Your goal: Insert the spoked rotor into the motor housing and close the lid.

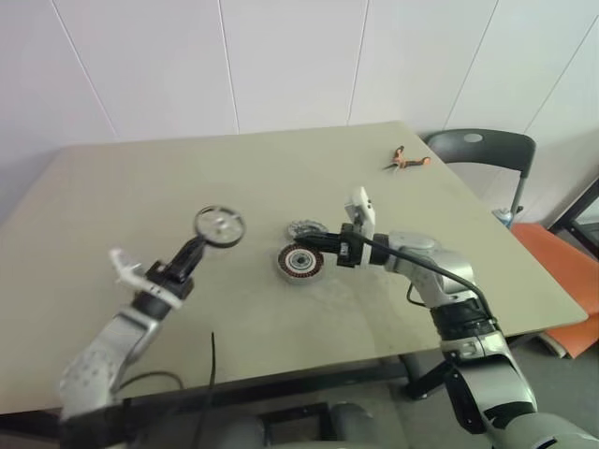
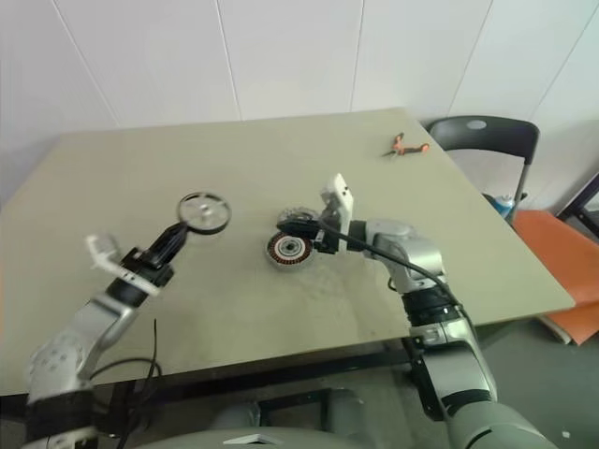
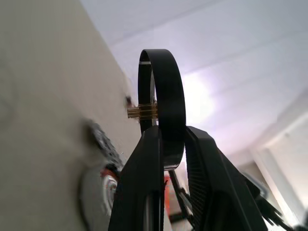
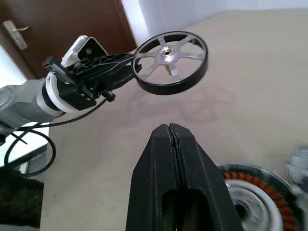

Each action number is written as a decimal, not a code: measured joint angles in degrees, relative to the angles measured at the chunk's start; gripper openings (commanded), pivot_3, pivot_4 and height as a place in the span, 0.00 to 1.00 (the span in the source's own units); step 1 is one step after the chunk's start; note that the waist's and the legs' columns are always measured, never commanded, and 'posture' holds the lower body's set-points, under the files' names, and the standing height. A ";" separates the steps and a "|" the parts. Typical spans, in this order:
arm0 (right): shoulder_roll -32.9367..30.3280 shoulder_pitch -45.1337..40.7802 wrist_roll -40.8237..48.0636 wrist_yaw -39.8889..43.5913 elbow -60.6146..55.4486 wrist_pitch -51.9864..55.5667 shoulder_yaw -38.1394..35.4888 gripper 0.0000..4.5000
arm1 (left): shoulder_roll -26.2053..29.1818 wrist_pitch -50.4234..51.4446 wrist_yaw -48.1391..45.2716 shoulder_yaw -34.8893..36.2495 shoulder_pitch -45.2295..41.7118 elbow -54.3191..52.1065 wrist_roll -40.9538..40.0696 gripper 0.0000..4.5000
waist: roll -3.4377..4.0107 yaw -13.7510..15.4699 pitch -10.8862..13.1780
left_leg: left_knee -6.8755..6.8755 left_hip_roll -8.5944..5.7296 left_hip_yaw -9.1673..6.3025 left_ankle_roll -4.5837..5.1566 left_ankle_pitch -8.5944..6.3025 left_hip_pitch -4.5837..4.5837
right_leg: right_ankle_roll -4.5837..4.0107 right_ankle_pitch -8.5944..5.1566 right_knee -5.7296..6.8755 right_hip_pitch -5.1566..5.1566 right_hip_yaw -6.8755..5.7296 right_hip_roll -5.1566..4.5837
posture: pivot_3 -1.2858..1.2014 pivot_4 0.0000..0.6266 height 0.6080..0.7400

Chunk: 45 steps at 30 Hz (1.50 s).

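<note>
My left gripper [image 1: 198, 246] is shut on the rim of the spoked rotor [image 1: 220, 225], a black-rimmed wheel with silvery spokes, and holds it up above the table, left of centre. The left wrist view has the rotor [image 3: 161, 96] edge-on between the fingers [image 3: 144, 168]. The motor housing [image 1: 299, 262], with its copper windings, lies flat mid-table. Just behind it rests the grey lid [image 1: 306, 229], partly hidden. My right gripper [image 1: 301, 242] is shut and empty, pointing left just over the housing's far edge. The right wrist view looks past it to the housing [image 4: 255, 197] and the rotor [image 4: 171, 61].
Orange-handled pliers [image 1: 407, 161] lie at the table's far right corner. A dark chair [image 1: 482, 150] stands beyond that corner, with an orange object [image 1: 562, 253] to the table's right. A black cable [image 1: 213, 355] crosses the front edge.
</note>
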 measured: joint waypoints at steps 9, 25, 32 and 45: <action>-3.72 4.14 1.82 -2.11 -3.58 2.31 -3.45 0.00 | -0.44 7.60 -7.57 -1.69 -10.12 14.42 4.08 0.08 | -0.02 0.13 0.00 | -0.02 0.00 -0.02 0.02 -0.01 -0.13 | 0.02 0.02 0.06 -0.15 0.01 0.01 | 0.52 0.00 1.00; -7.39 4.95 2.71 -1.57 -4.37 3.23 -3.43 0.00 | 0.76 19.94 -19.32 -7.86 -21.40 29.84 20.74 0.08 | -0.02 0.22 0.00 | 0.01 -0.04 -0.02 0.02 -0.01 -0.12 | 0.02 0.04 0.08 -0.13 0.02 0.00 | 0.52 0.00 1.00; -13.96 7.73 -1.96 0.44 -6.40 2.61 2.28 0.00 | 0.50 19.98 -24.99 -8.29 -24.15 34.39 27.14 0.08 | -0.03 0.25 0.00 | 0.01 -0.04 -0.03 0.02 -0.01 -0.11 | 0.04 0.02 0.08 -0.12 0.02 -0.01 | 0.52 0.00 1.00; -18.37 9.52 -7.99 2.23 -7.19 0.68 7.02 0.00 | -0.57 20.55 -30.05 -7.16 -26.49 38.40 33.24 0.08 | -0.04 0.39 -0.01 | 0.05 -0.04 -0.04 0.03 0.00 -0.08 | 0.18 0.10 0.12 -0.08 0.02 -0.01 | 0.52 0.00 1.00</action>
